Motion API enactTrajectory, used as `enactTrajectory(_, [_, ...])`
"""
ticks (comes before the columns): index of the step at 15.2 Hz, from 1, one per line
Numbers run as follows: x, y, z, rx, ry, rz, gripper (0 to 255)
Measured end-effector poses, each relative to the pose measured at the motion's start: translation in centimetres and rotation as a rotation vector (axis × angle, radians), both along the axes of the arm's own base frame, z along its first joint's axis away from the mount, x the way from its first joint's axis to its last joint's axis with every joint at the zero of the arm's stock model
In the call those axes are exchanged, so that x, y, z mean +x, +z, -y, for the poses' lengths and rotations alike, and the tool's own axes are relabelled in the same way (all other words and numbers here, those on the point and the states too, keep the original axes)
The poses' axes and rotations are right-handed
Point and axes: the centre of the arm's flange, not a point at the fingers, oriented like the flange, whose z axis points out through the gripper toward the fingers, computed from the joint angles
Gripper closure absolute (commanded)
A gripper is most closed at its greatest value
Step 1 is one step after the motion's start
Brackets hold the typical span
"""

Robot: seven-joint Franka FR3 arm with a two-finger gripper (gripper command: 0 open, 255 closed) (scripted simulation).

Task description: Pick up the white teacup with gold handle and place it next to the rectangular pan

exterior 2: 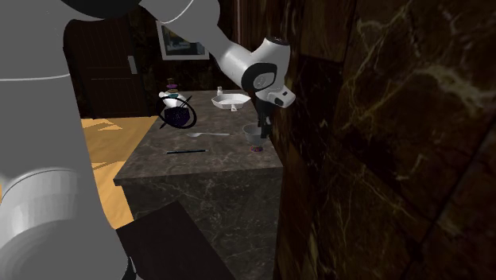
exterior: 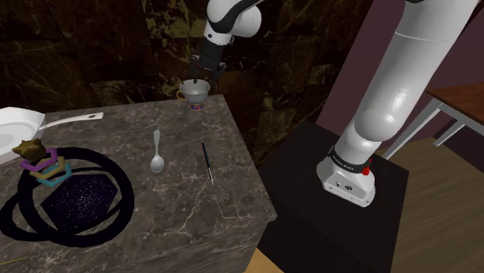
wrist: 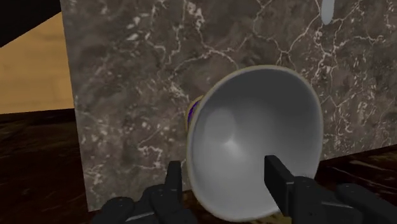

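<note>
The teacup (exterior: pixel 195 91) is pale grey-white with a purple foot and a small handle on its left. It stands upright at the far right corner of the dark marble counter (exterior: pixel 178 194), close to the wall. My black gripper (exterior: pixel 203 75) hangs straight over it. In the wrist view the cup's bowl (wrist: pixel 254 127) lies just ahead of the gripper (wrist: pixel 223 168). One finger is outside the rim, the other inside the bowl, and both stand apart from the wall between them. In the second exterior view the gripper (exterior 2: pixel 261 123) is at the cup (exterior 2: pixel 253 134). A white pan (exterior: pixel 15 128) with a long handle rests at the counter's far left.
A metal spoon (exterior: pixel 157 151) and a thin black stick (exterior: pixel 208 161) lie mid-counter. Black rings around a dark plate (exterior: pixel 70 203) and a small stack of coloured shapes (exterior: pixel 43 164) take up the near left. The dark marble wall (exterior: pixel 116 46) runs along the counter's far edge.
</note>
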Motion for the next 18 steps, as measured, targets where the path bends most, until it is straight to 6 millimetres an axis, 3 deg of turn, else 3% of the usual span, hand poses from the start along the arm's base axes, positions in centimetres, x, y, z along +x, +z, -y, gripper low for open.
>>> enactTrajectory(10, [0.56,-0.06,-0.54,0.005,-0.043,-0.028,255])
enactTrajectory(18, [-0.22,0.15,-0.1,-0.003,0.045,-0.112,255])
